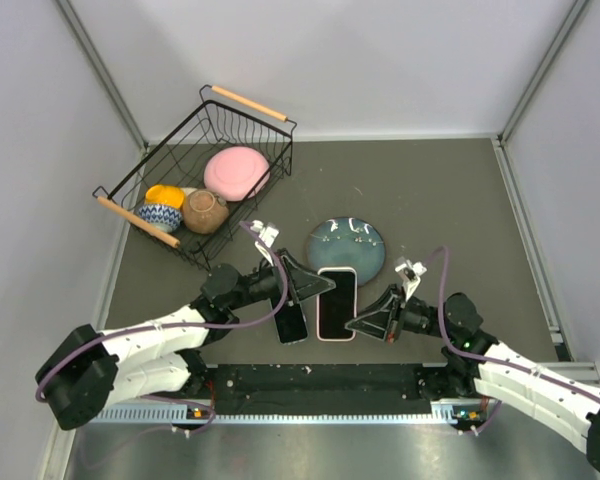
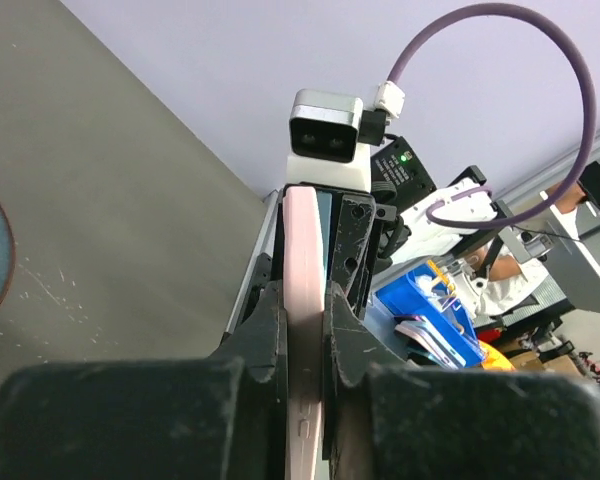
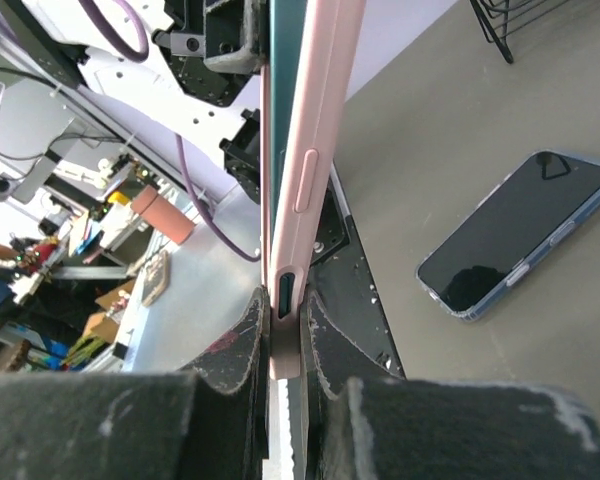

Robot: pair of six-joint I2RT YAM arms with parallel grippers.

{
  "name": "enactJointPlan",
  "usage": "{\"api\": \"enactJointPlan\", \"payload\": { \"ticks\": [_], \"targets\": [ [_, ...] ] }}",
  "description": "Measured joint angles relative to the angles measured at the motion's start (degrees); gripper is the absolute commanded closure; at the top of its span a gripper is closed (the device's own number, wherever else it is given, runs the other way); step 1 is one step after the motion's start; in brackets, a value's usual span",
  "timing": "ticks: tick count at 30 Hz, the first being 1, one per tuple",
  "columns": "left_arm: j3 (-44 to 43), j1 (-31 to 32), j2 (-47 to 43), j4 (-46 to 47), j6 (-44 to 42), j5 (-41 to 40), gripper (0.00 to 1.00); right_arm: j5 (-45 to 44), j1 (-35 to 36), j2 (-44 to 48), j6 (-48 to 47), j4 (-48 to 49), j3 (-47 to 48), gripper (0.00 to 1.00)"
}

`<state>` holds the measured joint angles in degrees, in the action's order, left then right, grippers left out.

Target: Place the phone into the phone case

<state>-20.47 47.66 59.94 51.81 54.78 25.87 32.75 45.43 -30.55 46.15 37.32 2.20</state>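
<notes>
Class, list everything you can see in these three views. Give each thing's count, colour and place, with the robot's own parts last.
wire basket: one, black with wooden handles, far left of the table
pink plate: one, pink, in the basket
pot: one, brown, in the basket
yellow item: one, in the basket, too small to identify
patterned bowl: one, blue and white, in the basket
teal plate: one, centre of the table
pink phone case: one, dark screen showing in it, held between both grippers
clear-cased phone: one, dark, flat on the table beside the case
left gripper: black, closed on the case
right gripper: black, closed on the case
</notes>
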Motion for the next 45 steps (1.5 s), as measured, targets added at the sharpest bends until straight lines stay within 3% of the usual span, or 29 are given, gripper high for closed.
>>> {"api": "enactJointPlan", "payload": {
  "ticks": [2,5,6,8,16,22,26,31,34,38,45],
  "targets": [
    [0.0,-0.1,0.5,0.5,-0.5,0.4,1.00,-0.1,0.0,0.0,0.2,-0.2,0.0,0.86],
    [0.0,-0.3,1.4,0.9,-0.6,1.2,1.00,-0.6,-0.1,0.2,0.7,-1.5,-0.1,0.68],
    [0.0,-0.4,1.6,0.6,-1.1,1.8,1.00,-1.4,-0.1,0.5,0.8,-2.3,-0.1,0.57],
    [0.0,-0.5,1.7,-0.5,-1.9,3.2,1.00,-3.6,-0.1,1.9,1.4,-4.0,-0.1,0.48],
    [0.0,-0.5,1.2,-4.5,-4.2,7.7,1.00,-14.4,-0.1,11.1,1.7,-13.2,0.3,0.40],
    [0.0,-0.8,1.1,-5.5,-4.7,9.8,1.00,-16.6,-0.1,8.5,-0.5,-15.6,3.0,0.38],
    [0.0,-1.0,1.4,-5.6,-5.0,10.3,1.00,-14.8,-0.1,2.2,-1.1,-13.9,5.6,0.52],
    [0.0,-1.2,2.6,-6.0,-5.1,10.3,1.00,-12.8,-0.1,-1.9,-0.4,-9.4,5.8,0.60],
    [0.0,-1.3,3.2,-6.0,-5.1,10.4,1.00,-12.5,-0.1,-2.1,-0.2,-8.7,5.8,0.73],
    [0.0,-1.7,4.0,-5.3,-5.2,11.2,1.00,-12.8,-0.2,-1.3,0.1,-8.2,5.7,1.00],
    [-0.5,-1.8,4.0,-6.4,-6.7,11.4,1.00,-12.5,-0.2,0.2,-1.9,-11.2,6.3,1.00]
  ]
}}
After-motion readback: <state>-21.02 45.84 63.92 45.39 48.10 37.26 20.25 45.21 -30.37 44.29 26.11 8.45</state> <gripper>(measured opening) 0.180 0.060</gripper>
